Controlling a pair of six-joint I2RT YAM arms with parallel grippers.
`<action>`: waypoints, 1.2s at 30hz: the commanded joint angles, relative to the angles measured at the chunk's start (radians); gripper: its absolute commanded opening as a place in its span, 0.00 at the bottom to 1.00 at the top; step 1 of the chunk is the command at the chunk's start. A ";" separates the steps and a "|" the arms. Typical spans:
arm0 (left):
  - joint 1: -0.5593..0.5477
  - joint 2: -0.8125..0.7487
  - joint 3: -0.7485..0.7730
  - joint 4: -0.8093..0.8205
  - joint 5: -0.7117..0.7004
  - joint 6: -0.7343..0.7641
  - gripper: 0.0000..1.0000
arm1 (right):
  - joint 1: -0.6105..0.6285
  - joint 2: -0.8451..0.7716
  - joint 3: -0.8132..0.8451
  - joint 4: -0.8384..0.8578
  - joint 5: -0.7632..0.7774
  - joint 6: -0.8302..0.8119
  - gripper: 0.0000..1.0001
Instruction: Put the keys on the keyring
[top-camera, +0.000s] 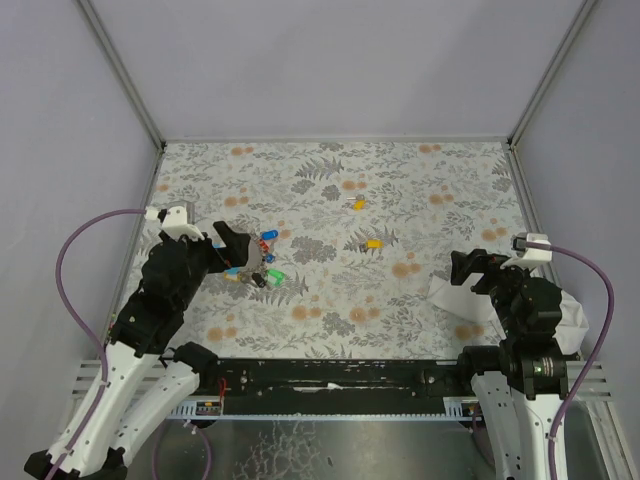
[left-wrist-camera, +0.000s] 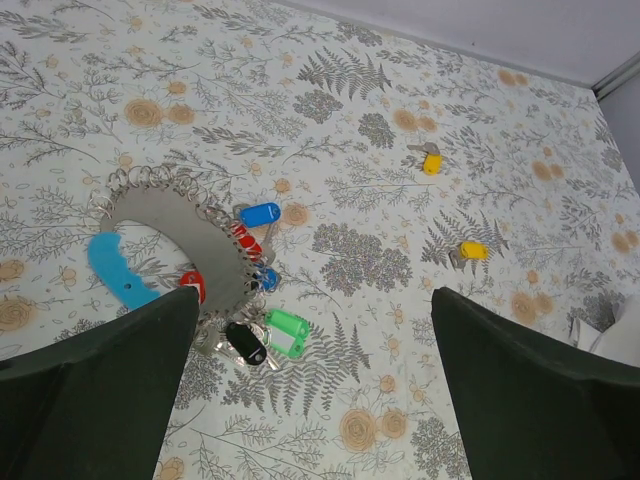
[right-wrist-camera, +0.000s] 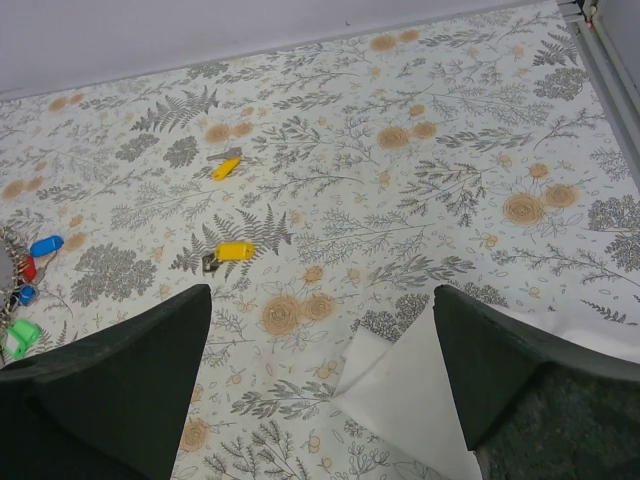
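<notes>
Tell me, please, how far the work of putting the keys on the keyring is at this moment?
Not done yet: the blue, red, green and black keys cluster at the keyring, though I cannot confirm each is threaded. In hand: nothing; the left gripper and right gripper are open and empty. Left: the far yellow key and near yellow key lie loose on the tablecloth, apart from the ring.
</notes>
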 joint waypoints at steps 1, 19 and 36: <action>0.012 0.001 -0.011 0.085 0.016 -0.006 1.00 | 0.006 -0.015 -0.003 0.057 0.004 -0.007 0.99; 0.018 0.271 -0.090 0.203 -0.017 -0.139 1.00 | 0.050 -0.050 -0.016 0.069 -0.018 -0.005 0.99; 0.047 0.904 0.051 0.308 -0.175 -0.211 0.99 | 0.184 -0.123 -0.028 0.091 -0.015 -0.008 0.99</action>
